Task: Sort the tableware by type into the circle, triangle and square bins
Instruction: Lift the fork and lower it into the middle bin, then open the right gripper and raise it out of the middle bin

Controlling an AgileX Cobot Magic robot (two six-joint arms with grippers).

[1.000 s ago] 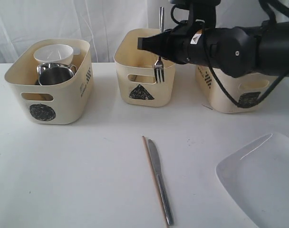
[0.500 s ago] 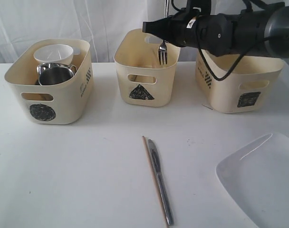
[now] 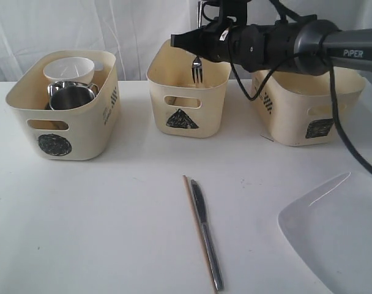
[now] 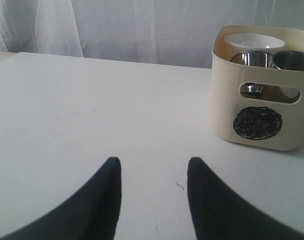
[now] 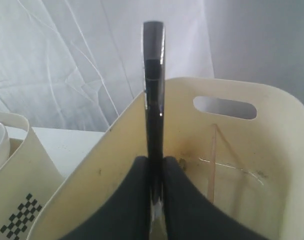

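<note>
We hold the fork [image 3: 197, 68] upright in the right gripper [image 3: 198, 41], tines down and handle up. The jaws are clamped on its shaft, so it hangs plumb over the mouth of the triangle bin [image 3: 186, 116], the middle tub at the far side of the table [image 3: 112, 214]. We judge that this pose lets it drop cleanly inside without catching the rim. In the right wrist view the right gripper [image 5: 152, 172] pinches the fork [image 5: 153, 90] edge-on, with the triangle bin [image 5: 272, 165] open behind it. A thin wooden stick [image 5: 211, 167] already lies on the bin floor, which suggests cutlery goes here. The fork is slim polished steel, dark where it mirrors the arm, and its tines reach about the level of the bin's rim. We cannot tell whether they touch anything. Our left gripper [image 4: 153, 172] waits high over bare table with its jaws apart and nothing between them. It faces the circle bin [image 4: 257, 125], which sits far left [image 3: 63, 131] and holds a white bowl [image 3: 68, 68] and a steel mug [image 3: 70, 97]. The square bin [image 3: 308, 119] stands far right, partly behind the arm. Near the front, the knife [image 3: 205, 239] and a loose chopstick [image 3: 195, 220] lie side by side, touching or nearly so. The white plate [image 3: 339, 233] fills the near right corner. All three are not yet sorted.
</note>
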